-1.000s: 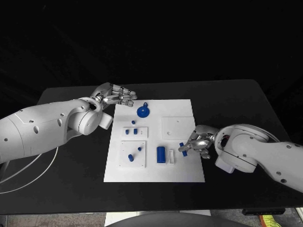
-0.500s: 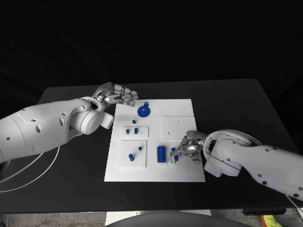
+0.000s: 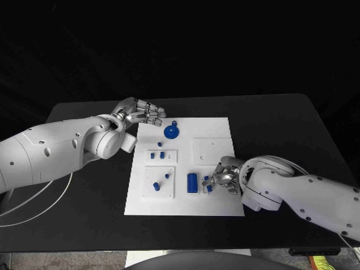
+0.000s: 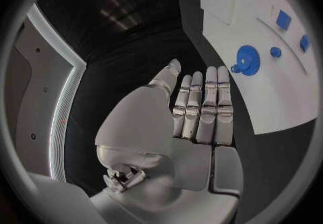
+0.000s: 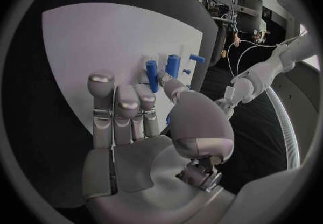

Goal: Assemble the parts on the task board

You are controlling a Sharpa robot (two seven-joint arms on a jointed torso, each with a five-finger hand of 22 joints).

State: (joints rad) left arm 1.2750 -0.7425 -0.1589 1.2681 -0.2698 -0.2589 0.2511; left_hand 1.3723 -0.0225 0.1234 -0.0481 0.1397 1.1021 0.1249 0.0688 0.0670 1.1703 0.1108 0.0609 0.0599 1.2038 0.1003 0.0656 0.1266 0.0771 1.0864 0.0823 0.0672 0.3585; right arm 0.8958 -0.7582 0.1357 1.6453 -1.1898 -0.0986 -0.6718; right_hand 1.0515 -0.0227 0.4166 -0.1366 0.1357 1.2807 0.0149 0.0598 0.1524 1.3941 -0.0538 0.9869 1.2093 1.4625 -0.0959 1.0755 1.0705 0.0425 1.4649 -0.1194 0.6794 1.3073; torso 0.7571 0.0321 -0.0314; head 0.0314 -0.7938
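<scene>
Near the task board's right edge, toward its front corner, my right hand pinches a small blue peg between thumb and fingertips, beside the white slot block. By the board's far left corner my left hand hovers with fingers straight, holding nothing, close to the blue gear.

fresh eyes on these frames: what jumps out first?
The white task board in the middle of the black table, dotted with small blue parts. One of the biggest is the blue gear near its far end, close to the left hand, which hangs over the table by the board's far left corner with nothing in it. The right hand is down at a blue peg near the board's right side.
</scene>
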